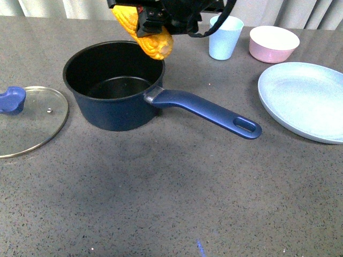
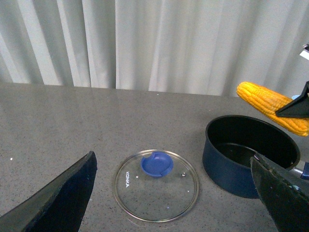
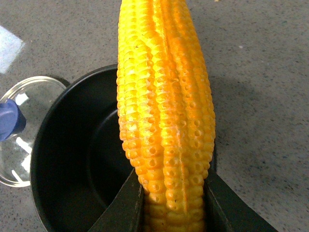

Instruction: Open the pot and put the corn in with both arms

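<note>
The navy pot (image 1: 115,107) stands uncovered on the grey table, its long handle (image 1: 214,115) pointing right. Its glass lid (image 1: 29,120) with the blue knob (image 1: 12,100) lies flat to the pot's left. My right gripper (image 1: 153,24) is shut on the yellow corn (image 1: 147,33), held in the air over the pot's far right rim. From the right wrist the corn (image 3: 164,111) fills the view between both fingers (image 3: 120,208), above the pot (image 3: 72,164). My left gripper (image 2: 178,193) is open, hanging above the lid (image 2: 157,186), with the pot (image 2: 248,154) and corn (image 2: 273,106) beyond.
A light blue cup (image 1: 225,37) and a pink bowl (image 1: 273,44) stand at the back right. A large pale blue plate (image 1: 305,101) lies at the right edge, just past the pot handle's tip. A curtain hangs behind the table.
</note>
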